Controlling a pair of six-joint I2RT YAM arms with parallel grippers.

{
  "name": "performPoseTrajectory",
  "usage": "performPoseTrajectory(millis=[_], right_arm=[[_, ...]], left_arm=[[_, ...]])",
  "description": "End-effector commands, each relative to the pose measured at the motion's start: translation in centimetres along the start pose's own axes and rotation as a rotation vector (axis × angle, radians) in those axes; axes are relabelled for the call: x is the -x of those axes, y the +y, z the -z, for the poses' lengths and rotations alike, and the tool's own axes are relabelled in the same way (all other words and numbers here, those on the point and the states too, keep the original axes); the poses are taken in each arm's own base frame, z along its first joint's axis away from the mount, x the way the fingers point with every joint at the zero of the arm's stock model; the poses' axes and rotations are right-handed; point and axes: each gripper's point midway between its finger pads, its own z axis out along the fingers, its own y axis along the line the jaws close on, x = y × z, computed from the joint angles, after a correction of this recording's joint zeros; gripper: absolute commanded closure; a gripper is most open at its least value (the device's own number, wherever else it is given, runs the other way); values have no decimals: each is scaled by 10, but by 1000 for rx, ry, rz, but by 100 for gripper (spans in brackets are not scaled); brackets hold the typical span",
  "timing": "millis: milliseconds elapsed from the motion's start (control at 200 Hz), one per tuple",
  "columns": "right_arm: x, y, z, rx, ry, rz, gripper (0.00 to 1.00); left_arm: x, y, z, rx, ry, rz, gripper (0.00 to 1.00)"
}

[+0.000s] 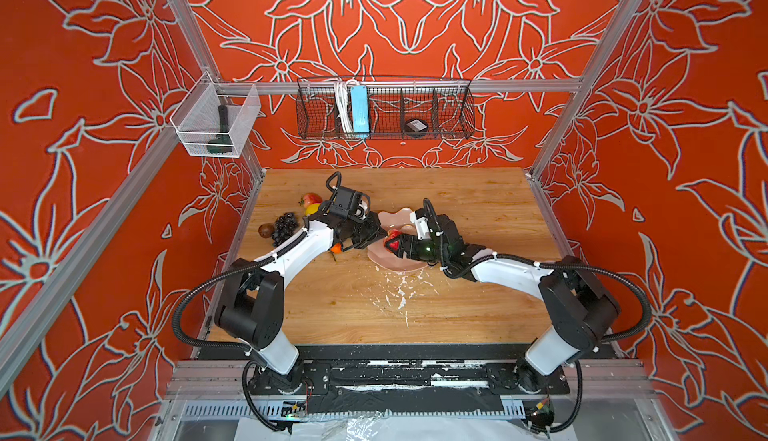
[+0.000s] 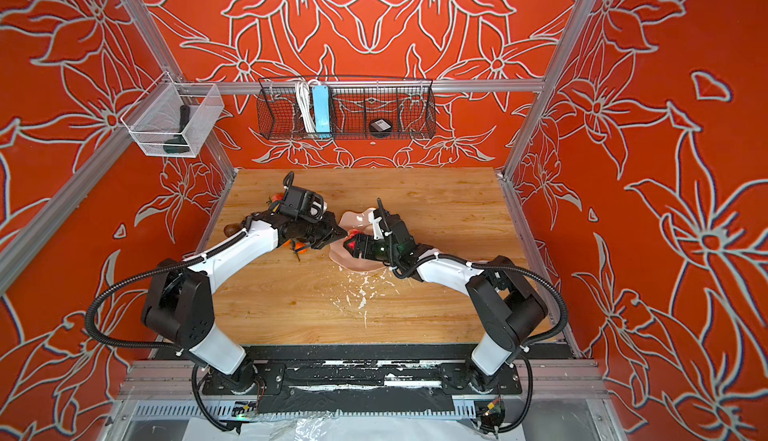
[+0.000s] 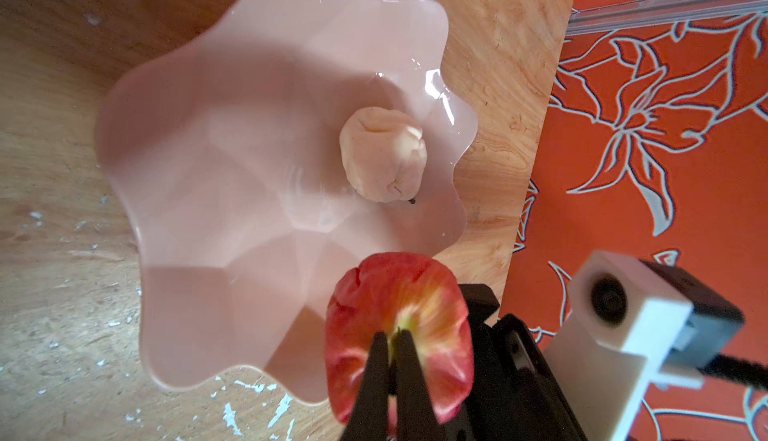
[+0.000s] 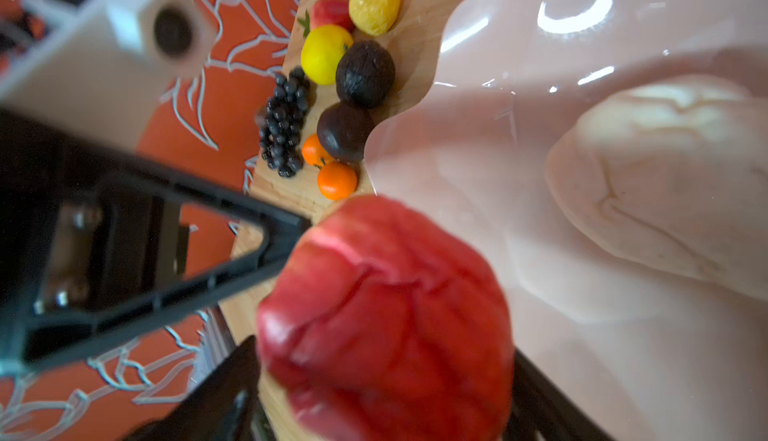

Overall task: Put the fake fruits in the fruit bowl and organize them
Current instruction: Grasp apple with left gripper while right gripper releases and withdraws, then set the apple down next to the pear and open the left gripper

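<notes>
Nearest the right wrist lens, the red apple hangs over the inner slope of the fruit bowl. It is just inside the wavy rim, on the side facing the left edge of the bench. On the left gripper the tips are together in the stem hollow, pinching the stub there. On the right gripper the jaws stand wide on either side of the apple; whether they bear on it cannot be told. One pale cream fruit lies on the bowl's floor. The other fruit sits outside, grouped near the left edge: grape bunch, two avocados, two small oranges, a lemon, another yellow fruit, a red one, a brown one.

Assessment: the apple's skin is creased and dented, so it is judged hollow, light and yielding. A stem pinch is a thin hold, likely to let it swing or slip; a grip across the body is safer. The bowl is glossy and shallow, so round fruit will probably roll, and the bowl may slide if nudged.
</notes>
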Motion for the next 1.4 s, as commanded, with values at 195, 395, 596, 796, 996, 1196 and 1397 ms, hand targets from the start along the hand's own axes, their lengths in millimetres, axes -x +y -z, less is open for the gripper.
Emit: performPoseTrajectory(millis=[195,395,596,796,996,1196,1397], right_arm=[[4,-22,50,-171,-89,41,2],[11,-47,97,-375,-133,148,3],[16,-55,128,-466,-175,192,4],[15,-55,132,-461,-166,198,5],[15,-54,134,-455,-169,201,5],[13,-63,131,-505,-117,192,5],[16,-68,123,-522,-67,227,8]], left_arm=[[18,-1,-8,170,-67,-170,100],[20,10,-17,346,-109,-309,100],[13,18,-32,429,-113,-387,100],[8,22,-52,488,-118,-450,100],[9,27,-62,520,-127,-477,100],[6,26,-62,512,-127,-491,94],[3,18,-56,478,-126,-495,81]])
